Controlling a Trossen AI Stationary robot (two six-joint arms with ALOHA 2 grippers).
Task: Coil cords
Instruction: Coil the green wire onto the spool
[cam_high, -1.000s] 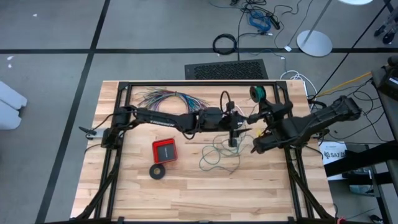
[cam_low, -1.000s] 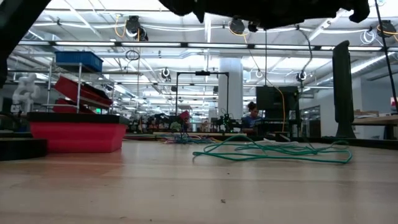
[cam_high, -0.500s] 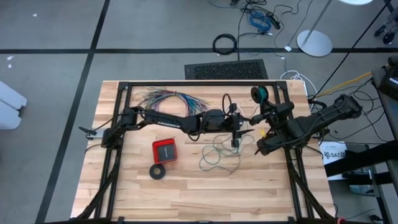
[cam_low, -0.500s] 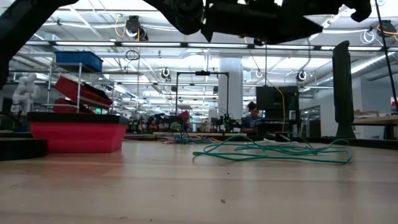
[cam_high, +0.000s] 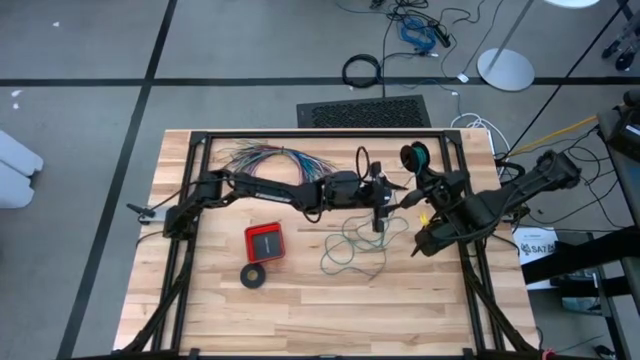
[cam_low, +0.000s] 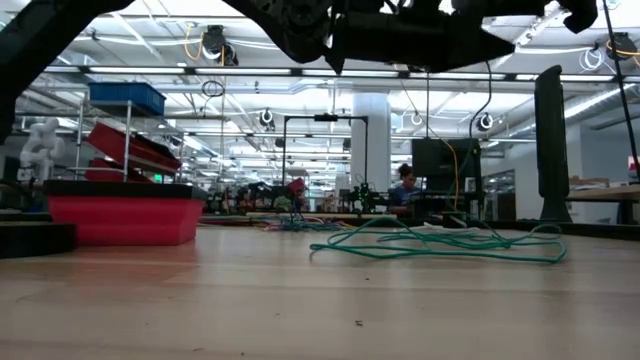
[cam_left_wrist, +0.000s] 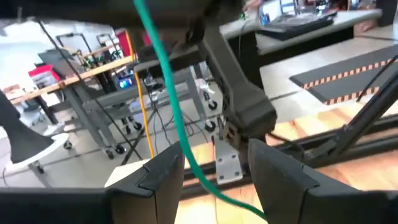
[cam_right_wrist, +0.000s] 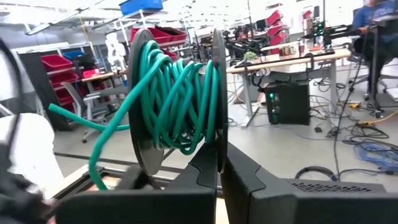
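A black spool (cam_right_wrist: 174, 102) wound with teal-green wire is held up above the table's far right part, with my right gripper (cam_right_wrist: 219, 165) shut on it; the high view shows this spool (cam_high: 414, 155) too. From it a teal strand (cam_left_wrist: 168, 93) runs down between the open fingers of my left gripper (cam_left_wrist: 214, 168), which stands level just left of the spool (cam_high: 393, 196). The rest of the wire lies as a loose tangle (cam_high: 350, 245) on the wood, also seen low across the table (cam_low: 440, 243). My right gripper pinches the rim of one spool flange (cam_right_wrist: 219, 134) between its two fingers, coming at the spool's edge from below it in the wrist view. The spool is lifted clear of the table. My left gripper: the strand passes close by one finger (cam_left_wrist: 166, 177); whether it touches, I cannot tell.
A red box (cam_high: 264, 241) and a black tape ring (cam_high: 253, 275) lie near the table's left middle. A fan of many-coloured wires (cam_high: 270, 157) lies at the far left. A black frame rail (cam_high: 320, 133) runs along the far edge, and posts flank both sides.
My left gripper has come down a little and moved toward the spool at the right; in the low view its arm now hangs lower into the picture. Its fingers stay apart. The tangle on the table has not moved.
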